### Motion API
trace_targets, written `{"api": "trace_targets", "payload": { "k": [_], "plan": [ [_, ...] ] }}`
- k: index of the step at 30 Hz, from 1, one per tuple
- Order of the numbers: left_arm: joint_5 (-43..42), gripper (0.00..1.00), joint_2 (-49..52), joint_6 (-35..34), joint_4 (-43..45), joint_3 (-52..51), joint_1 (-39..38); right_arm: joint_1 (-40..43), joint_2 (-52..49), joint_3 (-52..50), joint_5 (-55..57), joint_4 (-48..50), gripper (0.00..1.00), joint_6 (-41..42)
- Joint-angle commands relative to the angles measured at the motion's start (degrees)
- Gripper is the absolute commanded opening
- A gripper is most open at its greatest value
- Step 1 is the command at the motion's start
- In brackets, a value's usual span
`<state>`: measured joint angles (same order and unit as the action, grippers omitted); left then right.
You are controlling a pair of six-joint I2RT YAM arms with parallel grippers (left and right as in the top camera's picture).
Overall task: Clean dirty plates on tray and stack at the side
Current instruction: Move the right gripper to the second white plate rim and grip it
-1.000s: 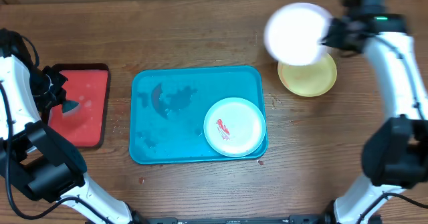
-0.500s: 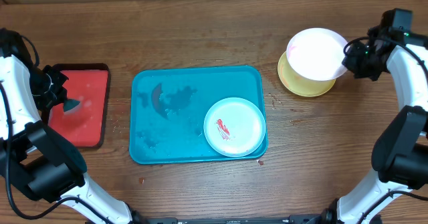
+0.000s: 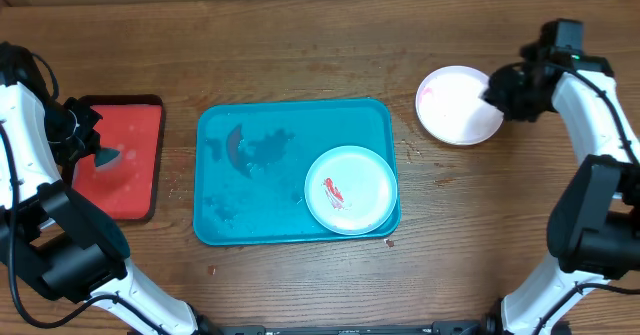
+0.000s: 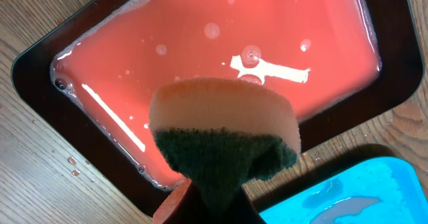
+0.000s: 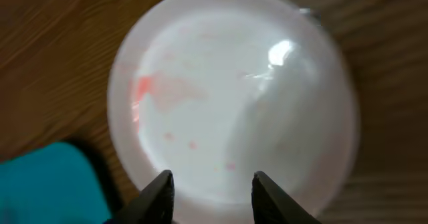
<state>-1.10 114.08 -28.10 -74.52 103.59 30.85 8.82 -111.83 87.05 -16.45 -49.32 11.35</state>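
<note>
The teal tray (image 3: 262, 207) lies in the middle of the table (image 3: 300, 45) and holds 1 dish: the mint plate (image 3: 362, 203), flat in the tray's right half and reaching its front right corner, with a small red smear (image 3: 333, 190) left of its centre. The rest of the tray floor carries only dark wet patches (image 3: 250, 147).

The white plate (image 3: 452, 107) lies stacked on the yellow plate to the right of the tray, apart from it, with faint pink traces on its left side. The right gripper (image 5: 212, 200) hangs at that plate's right edge; its 2 fingers stand parted above the rim and grip nothing.

At the left, the red tray (image 3: 130, 190) with its dark rim holds a shallow pool of pinkish, bubbly liquid (image 4: 200, 43). The left gripper (image 4: 214, 197) is closed tight on the sponge (image 4: 224, 127), tan on top and dark green below, held above that tray's middle
</note>
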Motion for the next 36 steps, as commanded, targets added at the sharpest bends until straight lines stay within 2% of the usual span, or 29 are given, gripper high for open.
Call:
{"api": "trace_targets", "payload": {
  "k": [1,3,5,9,15,22,27,36],
  "plan": [
    [-0.61,0.04,-1.27,1.31,0.22,0.61,-0.15,-6.36,0.2,-0.37,-11.47,0.46,0.41,-13.75],
    [-0.61,0.04,-1.27,1.31,0.22,0.61,-0.17,-10.4,0.2,-0.52,-10.95,0.46,0.46,-19.3],
    [-0.61,0.04,-1.27,1.31,0.22,0.61,-0.17,-15.1,0.17,-0.83,-7.08,0.61,0.46,-24.35],
    [-0.61,0.04,-1.27,1.33,0.2,0.61,-0.17,-22.08,-0.15,-1.86,1.86,1.75,0.45,-27.52],
    [-0.59,0.04,-1.27,1.31,0.22,0.61,-0.15,-28.59,-2.08,-2.32,6.19,0.61,0.45,-34.27],
    [-0.59,0.04,-1.27,1.31,0.26,0.61,-0.17,-29.77,-6.03,-2.34,6.32,-1.4,0.45,-36.94],
    [-0.59,0.04,-1.27,1.31,0.57,0.61,-0.15,-29.77,-7.19,-2.34,5.4,-3.85,0.38,-36.98],
    [-0.61,0.04,-1.27,1.31,1.07,0.61,-0.15,-29.77,-7.19,-2.34,4.79,-5.22,0.38,-36.94]
  ]
}}
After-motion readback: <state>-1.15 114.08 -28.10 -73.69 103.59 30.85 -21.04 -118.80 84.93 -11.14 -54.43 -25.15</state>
